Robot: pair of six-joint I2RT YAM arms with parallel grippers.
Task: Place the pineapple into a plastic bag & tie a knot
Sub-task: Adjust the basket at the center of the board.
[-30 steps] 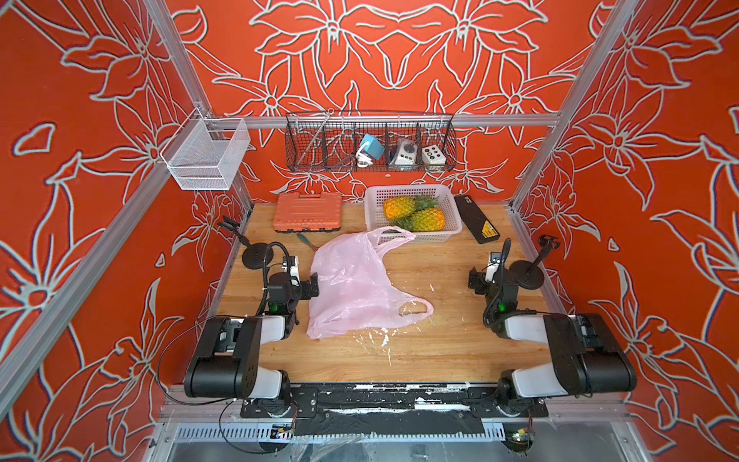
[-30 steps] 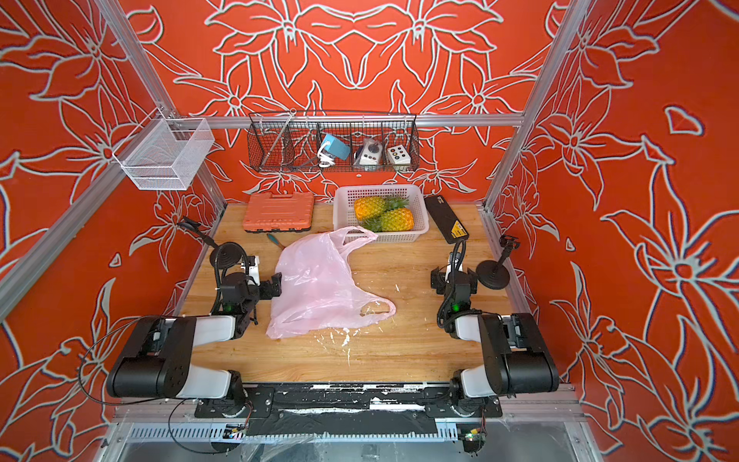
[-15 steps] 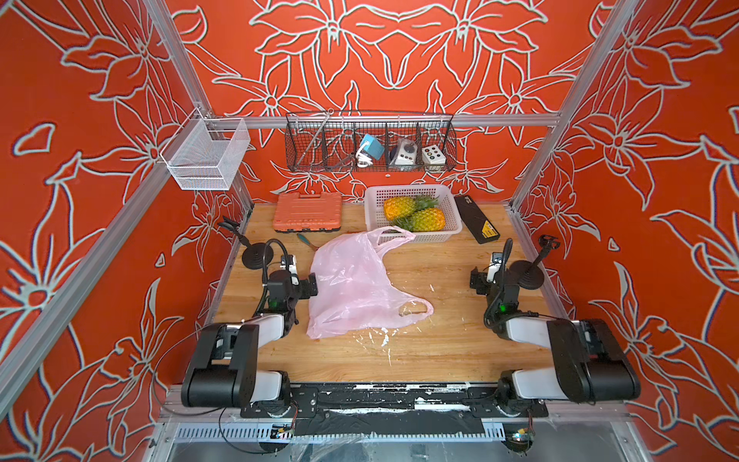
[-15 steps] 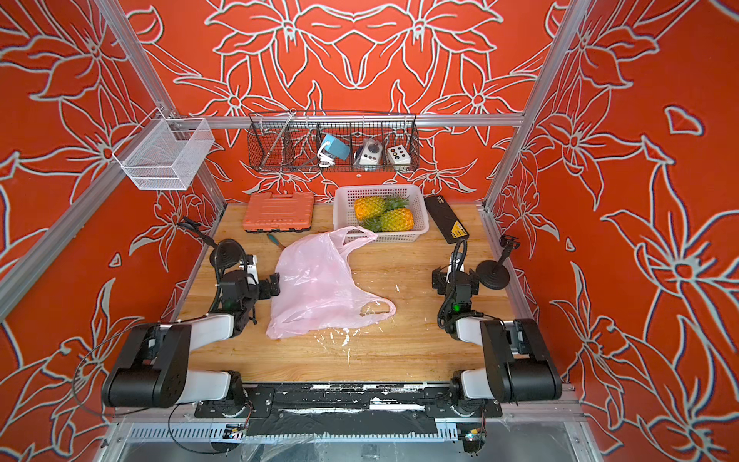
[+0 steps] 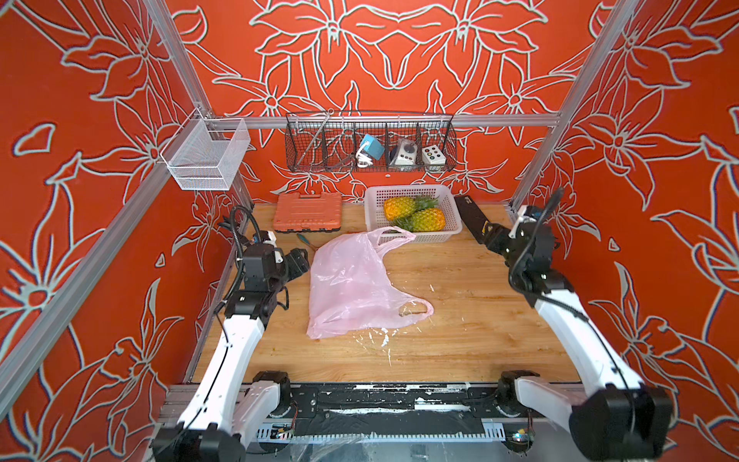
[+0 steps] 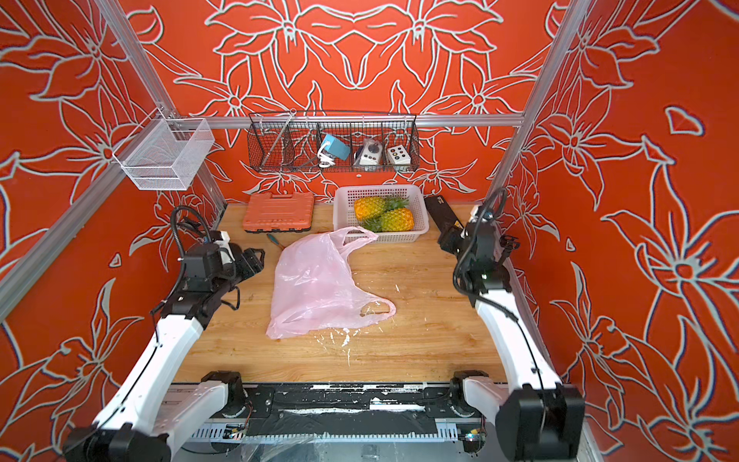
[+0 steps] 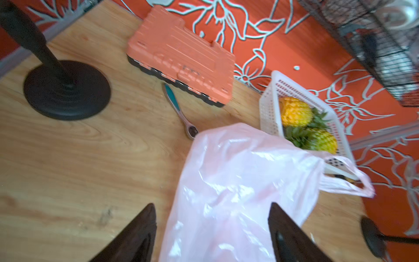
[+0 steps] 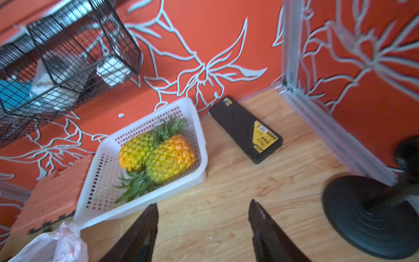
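Note:
The pale-pink plastic bag (image 5: 352, 280) (image 6: 316, 280) lies flat and crumpled mid-table, one handle loop against the white basket (image 5: 412, 187) and the other toward the front. No knot is in view. Two pineapples (image 5: 430, 219) (image 8: 171, 156) lie in that basket. My left gripper (image 5: 300, 260) (image 7: 212, 205) hovers open at the bag's left edge, with the bag (image 7: 238, 192) below its jaws and not held. My right gripper (image 5: 490, 238) (image 8: 204, 202) is open over bare wood, to the right of the basket (image 8: 201, 145).
An orange tool case (image 5: 308, 212) sits at the back left with a ratchet wrench (image 7: 180, 108) before it. A black box (image 8: 247, 129) lies right of the basket. Black round stand bases (image 7: 66, 89) (image 8: 367, 215) flank the table. A wire rack (image 5: 370, 142) hangs on the back wall.
Both arms have lifted from their folded rest and reached toward the back: the left to the bag's edge, the right toward the basket. The bag has not moved.

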